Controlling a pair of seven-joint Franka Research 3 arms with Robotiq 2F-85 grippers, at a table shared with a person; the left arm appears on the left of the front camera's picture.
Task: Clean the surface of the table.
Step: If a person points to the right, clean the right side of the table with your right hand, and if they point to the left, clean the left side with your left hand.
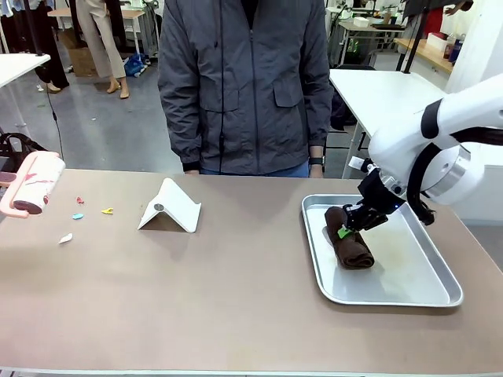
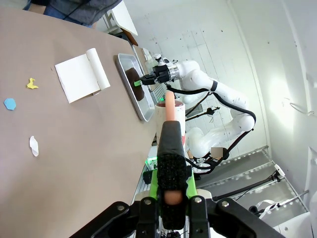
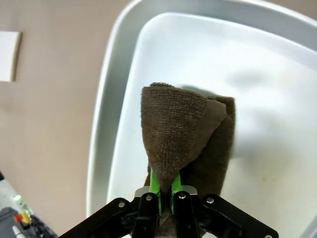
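Note:
The brownish-beige table [image 1: 236,306] carries small paper scraps at its left: red [image 1: 79,200], blue [image 1: 78,216], yellow [image 1: 108,210] and white [image 1: 66,238]. A pink-handled lint roller [image 1: 35,182] hangs over the table's left end. In the left wrist view my left gripper [image 2: 171,187] is shut on the roller's [image 2: 172,115] handle. My right gripper [image 1: 351,228] is shut on the middle of a brown cloth [image 1: 355,251] that lies in the silver tray [image 1: 409,297]. The right wrist view shows the cloth [image 3: 178,129] pinched between the fingers of that gripper [image 3: 164,191].
A white folded stand [image 1: 170,206] sits left of the table's middle. A person in a grey jacket [image 1: 244,86] stands at the far edge. The tray takes up the right part of the table. White-topped tables stand behind.

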